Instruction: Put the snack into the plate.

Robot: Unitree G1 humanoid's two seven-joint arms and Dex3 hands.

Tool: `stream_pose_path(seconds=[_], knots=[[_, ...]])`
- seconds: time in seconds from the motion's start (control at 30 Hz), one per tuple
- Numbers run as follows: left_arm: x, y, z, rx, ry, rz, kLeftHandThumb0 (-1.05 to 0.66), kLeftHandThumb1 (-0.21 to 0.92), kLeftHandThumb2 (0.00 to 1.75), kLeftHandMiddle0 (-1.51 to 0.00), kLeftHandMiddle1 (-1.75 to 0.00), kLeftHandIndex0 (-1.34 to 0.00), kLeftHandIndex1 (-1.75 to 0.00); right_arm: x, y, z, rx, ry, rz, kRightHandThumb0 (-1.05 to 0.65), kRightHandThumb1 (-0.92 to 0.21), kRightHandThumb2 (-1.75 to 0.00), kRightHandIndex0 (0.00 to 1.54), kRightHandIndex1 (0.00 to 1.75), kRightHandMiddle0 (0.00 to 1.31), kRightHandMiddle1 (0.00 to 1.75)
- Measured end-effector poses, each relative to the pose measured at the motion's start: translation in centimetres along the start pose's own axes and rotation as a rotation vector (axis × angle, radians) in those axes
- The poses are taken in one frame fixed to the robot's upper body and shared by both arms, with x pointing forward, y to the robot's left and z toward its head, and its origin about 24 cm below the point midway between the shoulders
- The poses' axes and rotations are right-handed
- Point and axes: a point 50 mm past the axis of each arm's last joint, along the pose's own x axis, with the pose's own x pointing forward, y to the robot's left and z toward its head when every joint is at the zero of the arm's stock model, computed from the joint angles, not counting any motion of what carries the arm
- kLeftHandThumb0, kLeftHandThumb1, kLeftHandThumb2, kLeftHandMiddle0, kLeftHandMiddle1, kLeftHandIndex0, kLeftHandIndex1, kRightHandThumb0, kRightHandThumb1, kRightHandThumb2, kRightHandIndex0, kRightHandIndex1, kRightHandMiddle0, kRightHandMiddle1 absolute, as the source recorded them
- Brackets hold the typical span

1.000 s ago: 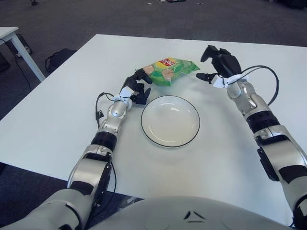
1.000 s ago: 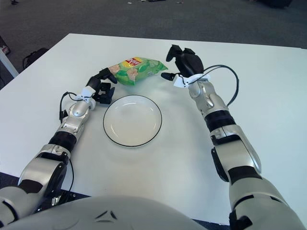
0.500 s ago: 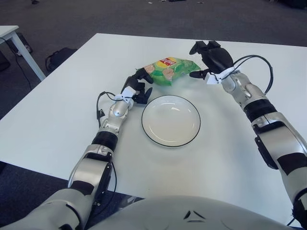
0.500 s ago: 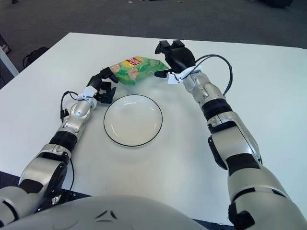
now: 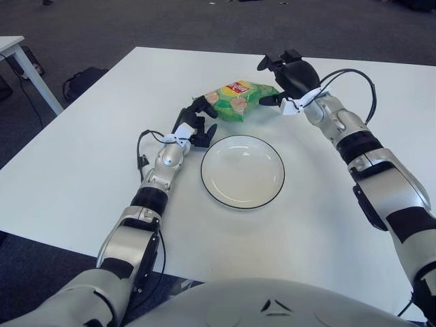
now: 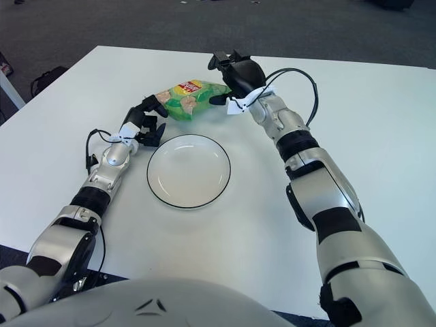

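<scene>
1. Nearest the robot, the white plate (image 5: pixel 242 171) is sitting bare on the table (image 5: pixel 82 163), with nothing in it; it has not shifted over the last second, so the task's placing step is not yet done.

2. Just beyond the plate's left rim, the left hand (image 5: pixel 196 124) is staying where it was, at the left end of the snack bag. Its dark fingers are curled, with the upper ones at the bag's corner. Whether they are actually pinching the foil I cannot tell.

3. Beyond the plate's far rim, the green snack bag (image 5: pixel 238 100) is lying on the table, near the plate but outside it. It is looking unmoved against the earlier frames.

4. Farthest out, the right hand (image 5: pixel 286 75) is the thing that has changed: over the last second it has been travelling leftward from just beside the bag to over its right end. It is now arching over that end, forearm stretched across the table, fingers spread and holding nothing yet.

5. In my judgement, this means the two hands are bracketing the bag for a two-sided pickup; closing on it and lifting it toward the plate is what remains.
</scene>
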Motion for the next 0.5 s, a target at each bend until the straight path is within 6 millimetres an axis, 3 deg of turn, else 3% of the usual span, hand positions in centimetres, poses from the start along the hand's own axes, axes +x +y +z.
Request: stream_pose_path(seconds=[0.17, 0.5], knots=[[0.0, -0.1, 0.1, 0.005, -0.005, -0.004, -0.46, 0.37, 1.25, -1.22, -1.75, -0.57, -1.75, 0.6, 0.3, 0.6, -0.013, -0.017, 0.060, -0.98, -0.92, -0.47, 0.00, 0.02, 0.00, 0.55], [-0.1, -0.3, 0.3, 0.020, -0.006, 0.003, -0.46, 0.37, 1.26, -1.22, -1.75, -0.57, -1.75, 1.3, 1.5, 1.6, -0.065, -0.044, 0.169, -1.03, -0.92, -0.39, 0.00, 0.00, 0.00, 0.30]])
